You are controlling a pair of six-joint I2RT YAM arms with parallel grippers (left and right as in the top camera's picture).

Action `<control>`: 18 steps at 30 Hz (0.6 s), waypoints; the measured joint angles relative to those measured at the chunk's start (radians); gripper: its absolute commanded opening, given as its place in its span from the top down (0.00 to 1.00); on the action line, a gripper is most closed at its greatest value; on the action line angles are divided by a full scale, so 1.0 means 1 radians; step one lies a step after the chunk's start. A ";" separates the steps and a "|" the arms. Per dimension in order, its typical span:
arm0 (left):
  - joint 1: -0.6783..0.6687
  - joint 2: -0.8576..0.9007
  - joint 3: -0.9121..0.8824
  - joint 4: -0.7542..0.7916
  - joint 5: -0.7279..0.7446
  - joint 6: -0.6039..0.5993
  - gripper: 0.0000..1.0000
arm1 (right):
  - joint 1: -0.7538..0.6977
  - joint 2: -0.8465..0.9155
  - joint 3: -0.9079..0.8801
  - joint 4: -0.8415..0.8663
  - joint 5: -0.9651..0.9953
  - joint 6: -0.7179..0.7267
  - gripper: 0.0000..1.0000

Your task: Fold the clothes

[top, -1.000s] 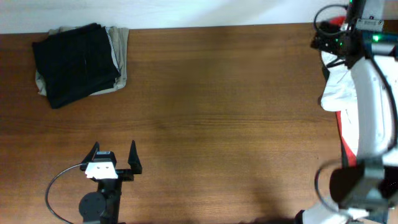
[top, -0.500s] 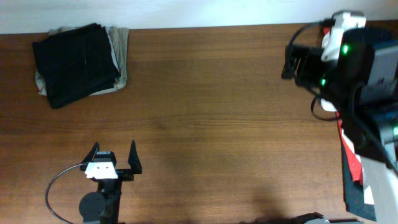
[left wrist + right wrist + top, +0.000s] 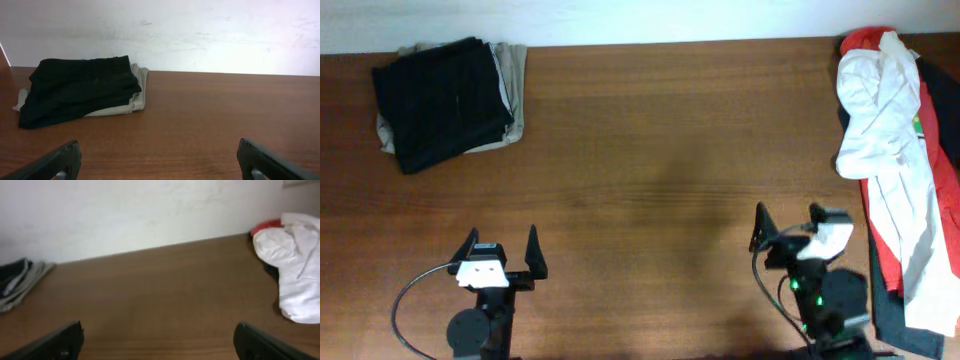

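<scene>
Both arms parked at near edge, nothing held.
Left gripper (image 3: 503, 246) and right gripper (image 3: 787, 224): jaws apart. Folded black garment (image 3: 440, 102) on khaki one (image 3: 511, 78), far left; white (image 3: 880, 130) and red (image 3: 882, 252) heap, right edge.

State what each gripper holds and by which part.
Nothing is held. The left gripper and right gripper are both open and empty; the black garment and white garment lie apart from them.

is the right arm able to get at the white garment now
Likely yes: the right gripper is open, and the white garment lies uncovered on its side, only bare table between.
</scene>
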 measured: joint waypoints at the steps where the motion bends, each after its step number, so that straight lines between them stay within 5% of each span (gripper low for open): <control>1: 0.000 0.000 0.000 -0.001 0.000 0.000 0.01 | -0.004 -0.062 -0.049 0.006 -0.005 0.002 0.01; 7: 0.000 -0.001 0.000 0.000 0.000 0.000 0.01 | -0.130 -0.244 -0.155 -0.026 -0.088 0.005 0.01; 18: 0.000 -0.001 0.000 0.000 0.000 0.000 0.01 | -0.172 -0.251 -0.155 -0.029 -0.134 0.004 0.01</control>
